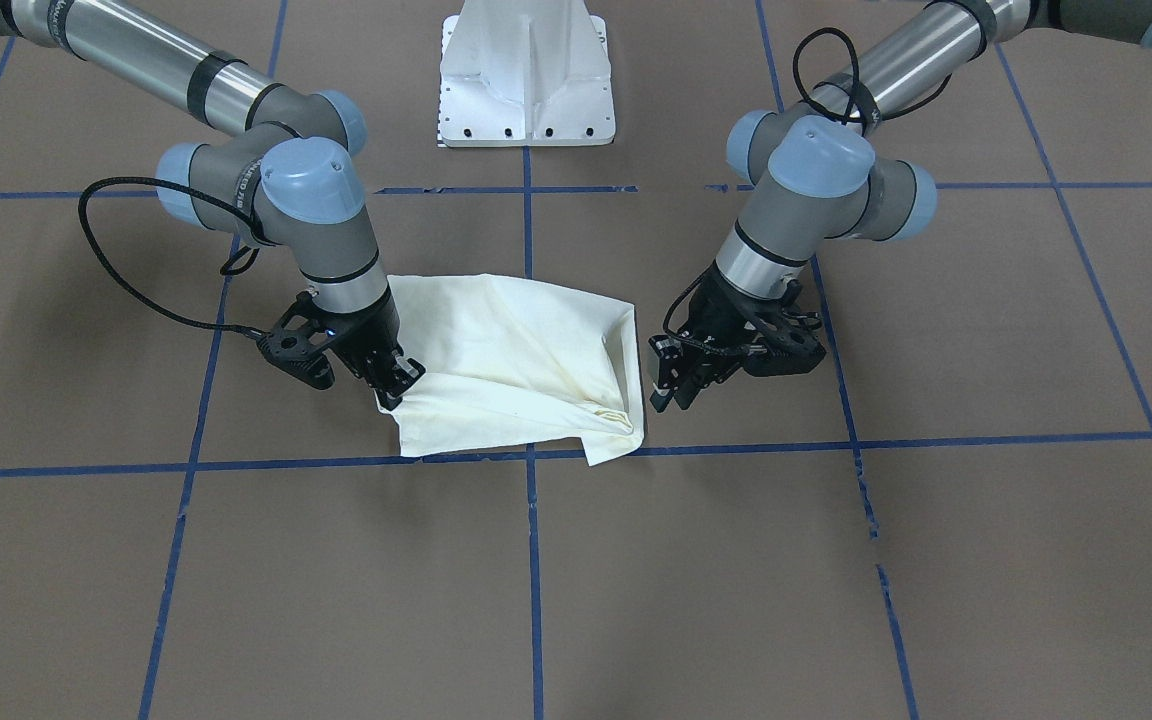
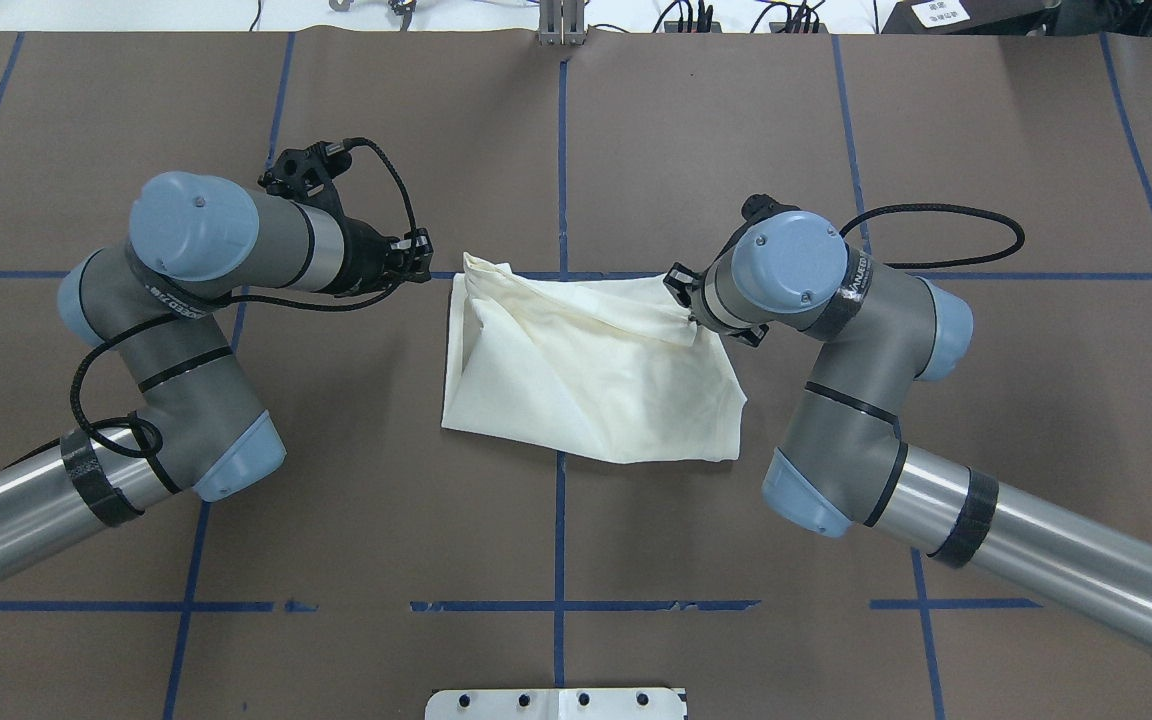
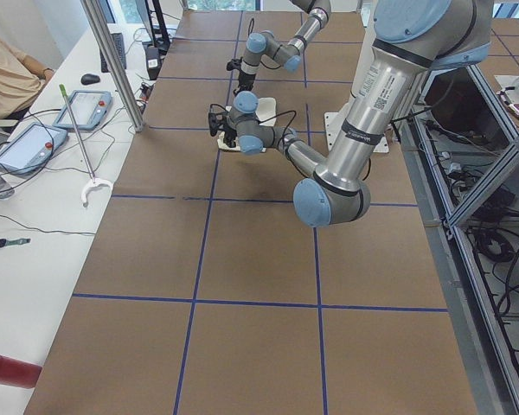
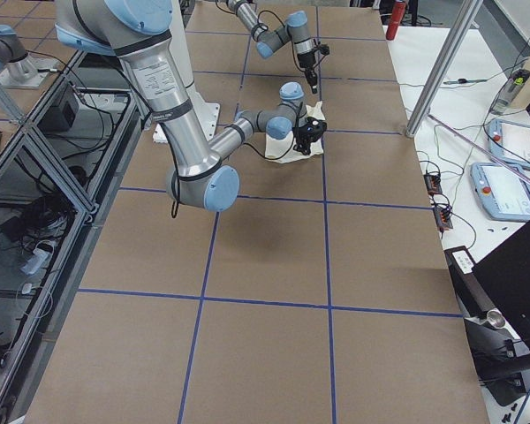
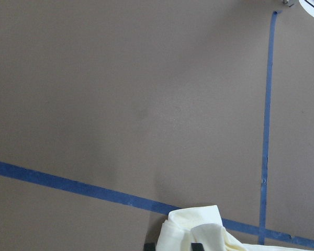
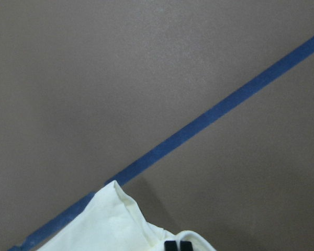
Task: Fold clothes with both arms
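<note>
The cream-white shirt (image 1: 516, 370) lies folded into a rumpled rectangle at the table's middle (image 2: 586, 370). Its print is hidden. My right gripper (image 1: 398, 385) is shut on the shirt's corner, which the right wrist view shows pinched between the close-set fingertips (image 6: 178, 246); from overhead it sits on the shirt's far right corner (image 2: 688, 305). My left gripper (image 1: 669, 398) is open and low beside the shirt's other far corner (image 2: 426, 262). In the left wrist view its fingertips (image 5: 172, 247) stand apart with the shirt's corner (image 5: 199, 230) showing between them.
The white base block (image 1: 526, 90) stands at the robot's side of the brown table, which is crossed by blue tape lines (image 2: 561, 150). A side bench with tablets (image 3: 35, 143), a pole (image 3: 112, 60) and an operator (image 3: 9, 78) lie beyond the far edge.
</note>
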